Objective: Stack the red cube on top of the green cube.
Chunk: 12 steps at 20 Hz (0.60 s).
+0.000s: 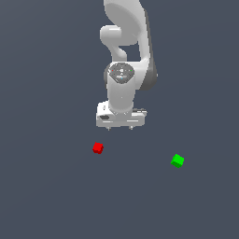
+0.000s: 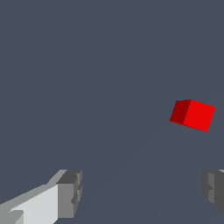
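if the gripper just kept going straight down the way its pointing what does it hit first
Probably only the bare floor. In the wrist view the red cube sits off the line between the open jaws of the gripper, though depth is hard to judge. The green cube lies well aside.

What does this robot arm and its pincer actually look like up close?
A smooth white arm of rounded segments with dark grey joint seams and a round grey cap on the wrist. The pincer is a white block with two blocky grey fingers. No cables show.
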Tool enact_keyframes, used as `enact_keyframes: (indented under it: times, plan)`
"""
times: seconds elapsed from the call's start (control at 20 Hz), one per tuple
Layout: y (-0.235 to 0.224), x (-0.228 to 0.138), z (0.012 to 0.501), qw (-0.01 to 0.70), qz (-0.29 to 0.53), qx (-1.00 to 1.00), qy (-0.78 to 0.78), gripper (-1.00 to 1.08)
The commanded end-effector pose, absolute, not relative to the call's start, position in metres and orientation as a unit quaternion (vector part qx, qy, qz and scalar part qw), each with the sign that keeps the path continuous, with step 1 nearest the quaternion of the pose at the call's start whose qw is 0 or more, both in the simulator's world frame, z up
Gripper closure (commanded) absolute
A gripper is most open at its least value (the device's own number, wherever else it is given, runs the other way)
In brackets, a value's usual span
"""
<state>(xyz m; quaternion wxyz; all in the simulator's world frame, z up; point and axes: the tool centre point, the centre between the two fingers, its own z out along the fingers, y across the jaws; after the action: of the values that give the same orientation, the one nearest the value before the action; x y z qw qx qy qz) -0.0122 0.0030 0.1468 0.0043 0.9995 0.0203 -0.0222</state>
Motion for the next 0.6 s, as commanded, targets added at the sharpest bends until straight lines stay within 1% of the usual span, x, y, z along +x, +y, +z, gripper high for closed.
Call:
enact_keyframes:
  times: [0.0, 0.3, 0.55]
  plan:
    - [0.003, -0.012, 0.147, 0.004, -0.022, 1.000, 0.020, -0.92]
    - [-0.008, -0.007, 0.139, 0.004, -0.020, 1.000, 0.006, -0.92]
    - [-0.034, 0.004, 0.121, 0.004, -0.015, 0.999, -0.029, -0.92]
